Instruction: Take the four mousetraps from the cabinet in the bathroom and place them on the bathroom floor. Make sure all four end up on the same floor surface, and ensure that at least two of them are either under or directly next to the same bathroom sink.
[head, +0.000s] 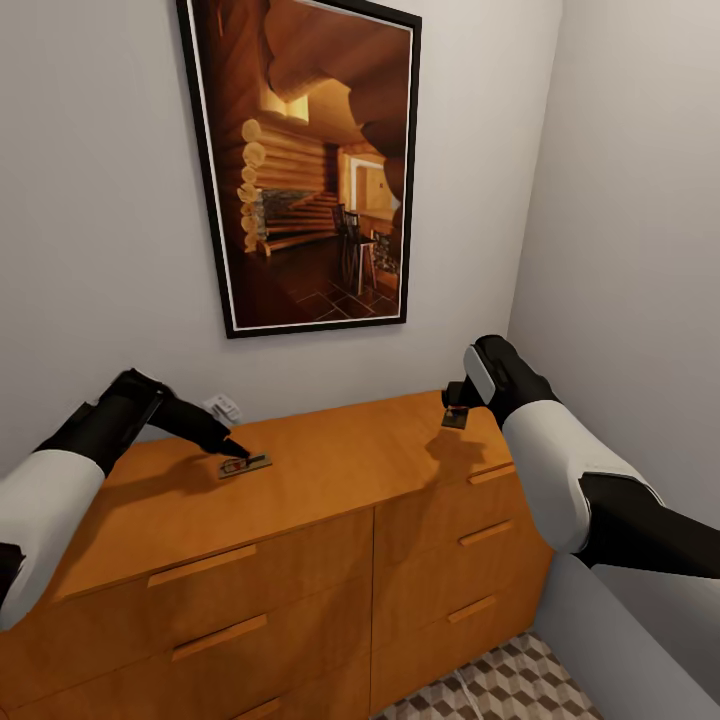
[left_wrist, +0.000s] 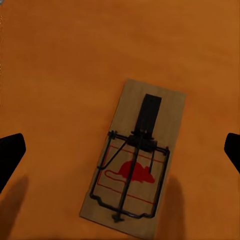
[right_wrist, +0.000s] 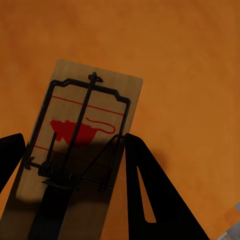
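Up on the orange-brown wooden cabinet (head: 330, 470), left fingers (left_wrist: 10, 155) hang spread over one flat wooden mousetrap (left_wrist: 135, 160); right fingers (right_wrist: 150, 190) pinch a second wooden mousetrap (right_wrist: 75, 150) above its right end.

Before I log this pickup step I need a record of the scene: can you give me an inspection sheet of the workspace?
Surface: orange-brown cabinet top, bare wood apart from the items below.
Job's things: one mousetrap lies flat on the cabinet top, seen from above in the left wrist view; a second mousetrap sits between the right fingers.
Clutter: small white gadget against the wall behind the left arm.
Grippers: left gripper open over the flat trap; right gripper closed on its trap, above the cabinet top.
Cables: nothing seen.
Surroundings: framed picture on the wall; cube-patterned floor tiles below.
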